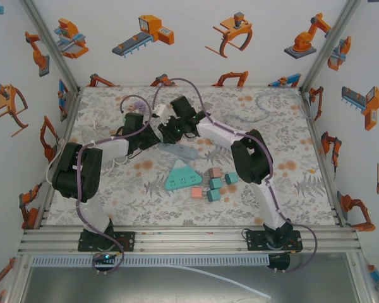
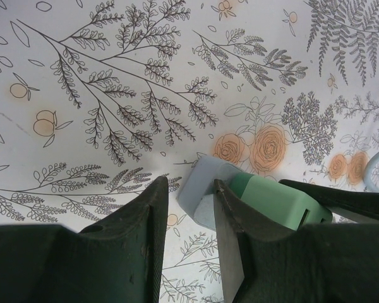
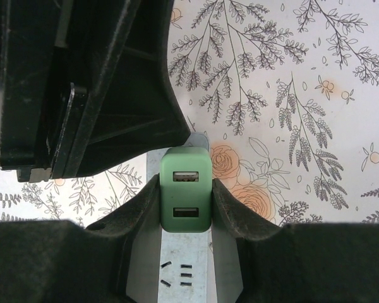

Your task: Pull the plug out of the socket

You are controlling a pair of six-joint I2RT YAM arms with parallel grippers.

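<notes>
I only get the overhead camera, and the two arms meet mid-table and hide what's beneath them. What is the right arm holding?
Observer: Its wrist camera shows the right end effector clamped on a green plug, squeezing both flanks.
Visitor: An ordinary plug?
Observer: A charger type: two USB ports on its face, one above the other.
Visitor: And the left arm?
Observer: The left end effector straddles the end of the grey socket strip under that plug.
</notes>
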